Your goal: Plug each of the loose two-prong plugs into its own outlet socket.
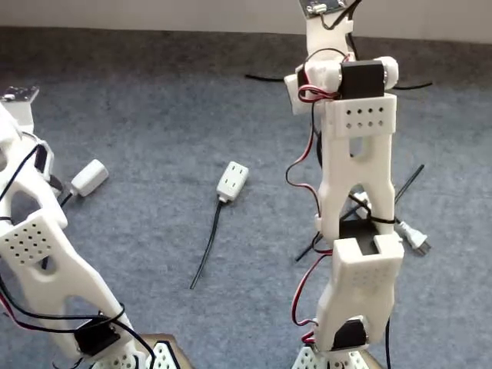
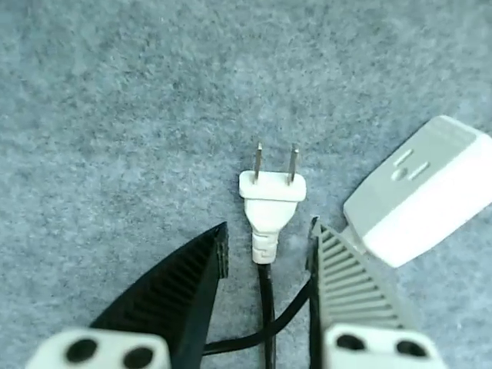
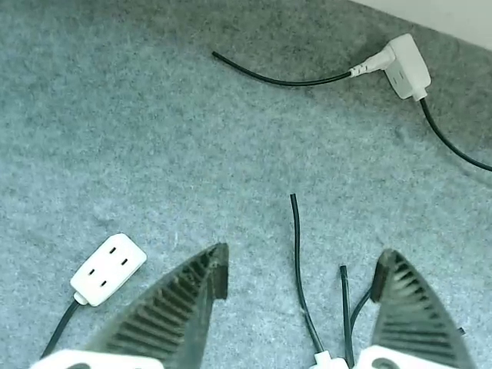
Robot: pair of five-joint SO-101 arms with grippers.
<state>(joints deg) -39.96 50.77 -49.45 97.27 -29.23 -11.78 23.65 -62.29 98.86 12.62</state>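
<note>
White moulded-plastic two-prong plug (image 2: 270,201) lay centred at the parted jaw tips of the left gripper (image 2: 268,231); its long axis ran straight ahead, prongs pointing away.

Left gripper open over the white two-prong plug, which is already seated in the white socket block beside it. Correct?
Not seated: the left wrist view shows the white two-prong plug apart from the white socket block, prongs bare. The left gripper is open over it.
</note>
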